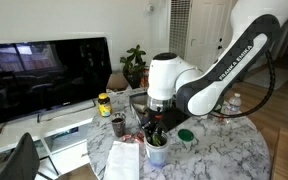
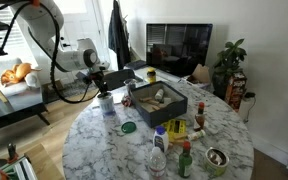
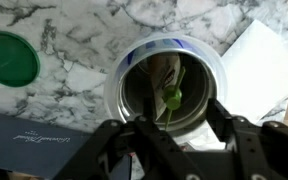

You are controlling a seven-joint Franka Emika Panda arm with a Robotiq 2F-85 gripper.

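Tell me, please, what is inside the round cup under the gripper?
A small green piece and a pale strip lie inside the cup. The gripper covers its near rim and part of the bottom.

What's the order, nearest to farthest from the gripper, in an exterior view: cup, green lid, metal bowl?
1. Cup, directly under the gripper.
2. Green lid, lying flat a little beyond it, toward the camera.
3. Metal bowl, far across at the picture's right.
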